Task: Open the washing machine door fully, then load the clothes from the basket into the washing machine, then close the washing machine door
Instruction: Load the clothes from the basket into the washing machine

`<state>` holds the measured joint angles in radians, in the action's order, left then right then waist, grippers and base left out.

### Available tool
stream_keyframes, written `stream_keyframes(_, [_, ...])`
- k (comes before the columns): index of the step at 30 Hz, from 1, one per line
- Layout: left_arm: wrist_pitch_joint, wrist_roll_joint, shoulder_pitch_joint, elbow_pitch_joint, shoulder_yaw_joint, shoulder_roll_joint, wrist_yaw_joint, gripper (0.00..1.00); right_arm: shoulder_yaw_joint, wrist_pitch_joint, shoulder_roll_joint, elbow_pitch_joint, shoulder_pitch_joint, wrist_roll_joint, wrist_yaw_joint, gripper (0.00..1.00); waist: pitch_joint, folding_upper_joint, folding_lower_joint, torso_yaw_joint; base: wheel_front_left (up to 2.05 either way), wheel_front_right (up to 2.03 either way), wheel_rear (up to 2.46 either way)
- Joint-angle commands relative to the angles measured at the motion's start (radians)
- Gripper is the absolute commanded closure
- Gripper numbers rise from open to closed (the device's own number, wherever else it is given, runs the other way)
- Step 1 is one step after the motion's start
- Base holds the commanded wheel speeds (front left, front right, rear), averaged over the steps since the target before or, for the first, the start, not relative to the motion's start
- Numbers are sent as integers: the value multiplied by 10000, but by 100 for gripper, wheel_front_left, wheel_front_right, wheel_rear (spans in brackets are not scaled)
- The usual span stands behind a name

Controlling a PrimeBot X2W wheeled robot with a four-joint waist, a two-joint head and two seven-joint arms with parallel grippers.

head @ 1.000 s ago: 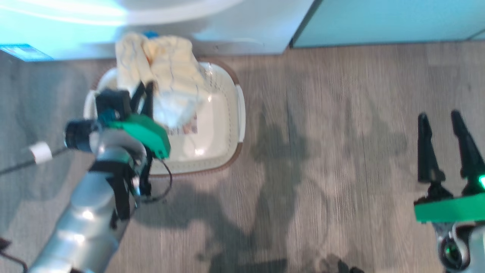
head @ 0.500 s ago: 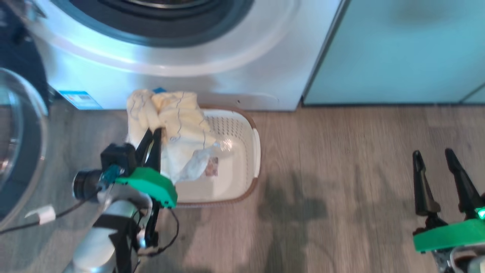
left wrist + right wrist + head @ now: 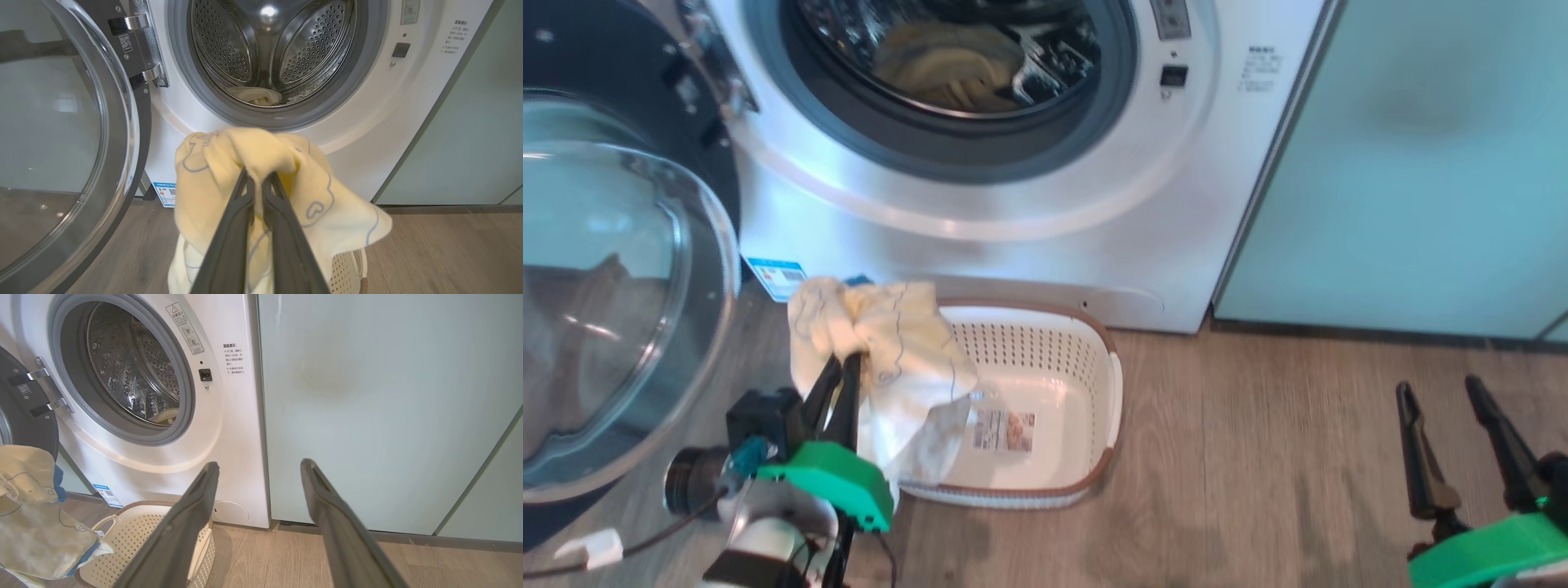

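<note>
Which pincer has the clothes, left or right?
The left pincer: shut on the pale yellow clothes over the basket. The right pincer stands open and empty, off to the side.

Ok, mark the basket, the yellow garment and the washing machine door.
basket (image 3: pixel 1037 351): head view, perforated far wall.
yellow garment (image 3: pixel 229 155): left wrist view, bunched fold near its top.
washing machine door (image 3: pixel 605 310): head view, clear glass bowl.

The basket (image 3: pixel 1029 351) stands on the floor (image 3: pixel 1258 457) directly before the washing machine (image 3: pixel 1045 237). The washing machine door (image 3: pixel 621 310) stands open at the machine's left; a cabinet panel (image 3: pixel 1421 163) adjoins its right. The clothes (image 3: pixel 890 343) hang over the basket's left end.
</note>
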<state>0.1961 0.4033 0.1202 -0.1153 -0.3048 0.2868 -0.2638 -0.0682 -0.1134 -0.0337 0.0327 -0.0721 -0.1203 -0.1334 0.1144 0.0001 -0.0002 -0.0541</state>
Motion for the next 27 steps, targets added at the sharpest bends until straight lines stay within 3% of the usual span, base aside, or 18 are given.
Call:
stream_keyframes(1, [-7, -61, 220, 464, 419, 327, -104, 100, 209, 48, -198, 400, 84, 87, 27, 0, -303, -1, 2, 167, 0, 0, 0])
stream_keyframes(9, [-258, 61, -539, 1082, 476, 505, -302, 100, 181, 348, -194, 663, -438, 99, 27, 0, -964, -1, 2, 256, 0, 0, 0])
stream_keyframes(27, [-438, 216, -978, 1483, 485, 624, -496, 100, 143, 446, -183, 837, -656, 26, 27, 0, -1170, -1, 2, 146, 0, 0, 0])
